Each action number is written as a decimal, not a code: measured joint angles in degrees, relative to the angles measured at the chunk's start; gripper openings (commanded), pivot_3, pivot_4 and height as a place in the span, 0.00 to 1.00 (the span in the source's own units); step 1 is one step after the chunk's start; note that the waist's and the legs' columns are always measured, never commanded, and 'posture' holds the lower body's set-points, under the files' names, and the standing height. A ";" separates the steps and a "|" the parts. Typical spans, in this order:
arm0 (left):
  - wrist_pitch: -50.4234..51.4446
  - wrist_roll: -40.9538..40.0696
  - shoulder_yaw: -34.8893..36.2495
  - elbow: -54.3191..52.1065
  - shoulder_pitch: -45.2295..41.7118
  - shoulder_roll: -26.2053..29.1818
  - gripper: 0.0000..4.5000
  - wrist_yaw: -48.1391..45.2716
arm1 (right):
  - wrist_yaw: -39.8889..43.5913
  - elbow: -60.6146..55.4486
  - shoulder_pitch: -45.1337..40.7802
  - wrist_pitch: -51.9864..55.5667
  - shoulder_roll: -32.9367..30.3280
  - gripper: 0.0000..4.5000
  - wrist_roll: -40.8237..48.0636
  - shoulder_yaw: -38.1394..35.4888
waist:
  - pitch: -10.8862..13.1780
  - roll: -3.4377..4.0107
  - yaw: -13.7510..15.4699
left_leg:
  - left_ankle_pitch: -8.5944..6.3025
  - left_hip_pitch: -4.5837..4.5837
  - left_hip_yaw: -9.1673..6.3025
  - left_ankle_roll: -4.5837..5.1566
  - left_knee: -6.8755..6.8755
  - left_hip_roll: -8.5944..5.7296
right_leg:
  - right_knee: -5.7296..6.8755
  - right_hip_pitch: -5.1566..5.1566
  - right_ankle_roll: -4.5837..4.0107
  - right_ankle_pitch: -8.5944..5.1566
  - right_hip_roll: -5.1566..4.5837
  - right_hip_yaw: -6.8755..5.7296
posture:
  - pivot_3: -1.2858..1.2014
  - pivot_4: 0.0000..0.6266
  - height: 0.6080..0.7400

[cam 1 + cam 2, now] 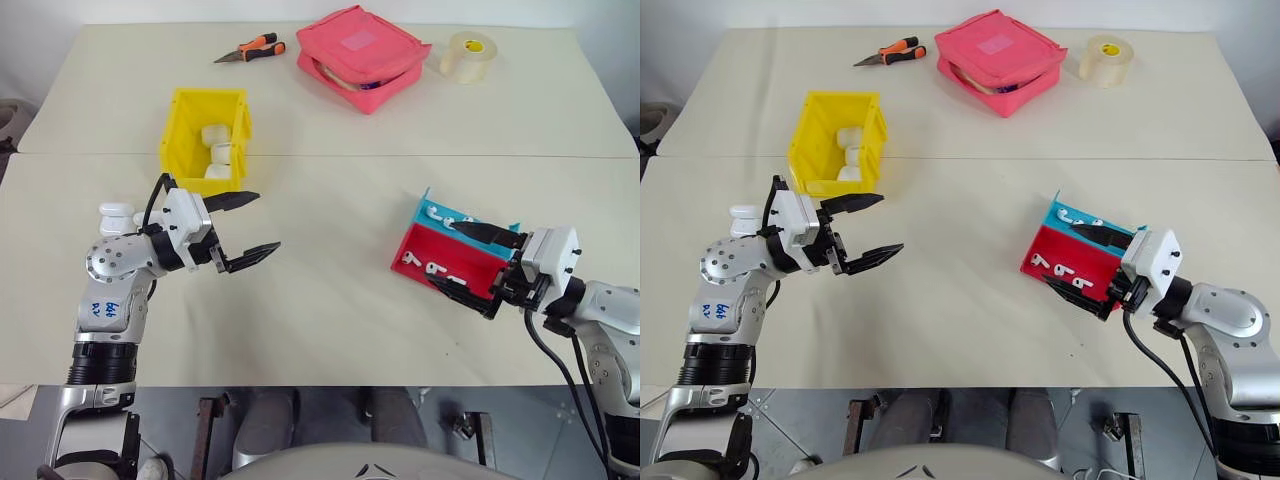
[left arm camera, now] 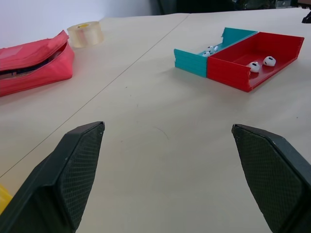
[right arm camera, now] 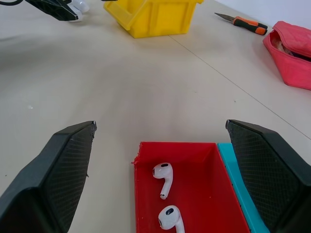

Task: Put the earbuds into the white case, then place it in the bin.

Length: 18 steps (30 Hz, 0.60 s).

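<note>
- Reading for labels first, we find blue handwritten marks on a white sticker on the left arm (image 1: 105, 307); we cannot make out what they say. The pouch (image 1: 362, 55) carries a paler pink patch with no legible writing, and the tape roll (image 1: 469, 55) shows a yellow core with no readable text.
- Counting cases: we see three white cases (image 1: 217, 153) stacked inside the bin (image 1: 178, 135), plus at least two more white cases (image 1: 118, 217) on the table just behind the left arm.
- Counting earbuds (image 3: 163, 178): the right wrist view shows two in the red half of the tray (image 1: 420, 243). From the head views we count about three white pieces in the red half and two or so in the blue half; the exact total is hard to tell.
- One pair of pliers (image 1: 251, 48) with orange and black handles lies at the far edge, left of the pouch.
- Our left gripper (image 1: 247, 227) hangs just in front of the bin's lowered lip, jaws spread wide and empty.
- Our right gripper (image 1: 472, 262) sits at the near end of the tray, jaws spread wide, one finger over each side of the tray, grasping nothing.
- The bin stands on the far left; the tray lies well apart on the right.
- One pouch and one tape roll sit along the far edge.
</note>
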 measured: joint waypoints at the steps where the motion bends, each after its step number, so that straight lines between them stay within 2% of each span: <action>1: -0.01 0.00 0.00 0.00 0.00 0.00 0.99 0.05 | 0.03 0.00 0.00 0.00 0.00 1.00 0.00 0.00 | 0.00 0.00 0.00 | 0.00 0.00 0.01 0.00 0.00 0.00 | 0.00 0.00 0.00 0.00 0.00 0.01 | 0.52 0.24 1.00; 13: -0.62 0.07 0.22 -0.02 0.68 -0.50 0.99 0.86 | 1.53 0.12 -0.41 0.00 0.00 1.00 0.02 0.18 | 0.00 0.00 0.03 | 0.00 0.00 0.05 0.00 0.00 0.01 | 0.00 -0.03 0.00 0.00 0.00 0.04 | 0.52 0.24 1.00; 18: 0.20 0.07 2.43 -0.52 3.43 -0.46 0.99 4.62 | 2.39 1.37 -2.37 -0.02 0.85 1.00 0.20 2.08 | 0.00 0.00 -0.13 | -0.01 0.00 0.03 -0.01 -0.03 0.05 | 0.01 -0.08 0.00 0.00 0.03 0.07 | 0.52 0.24 1.00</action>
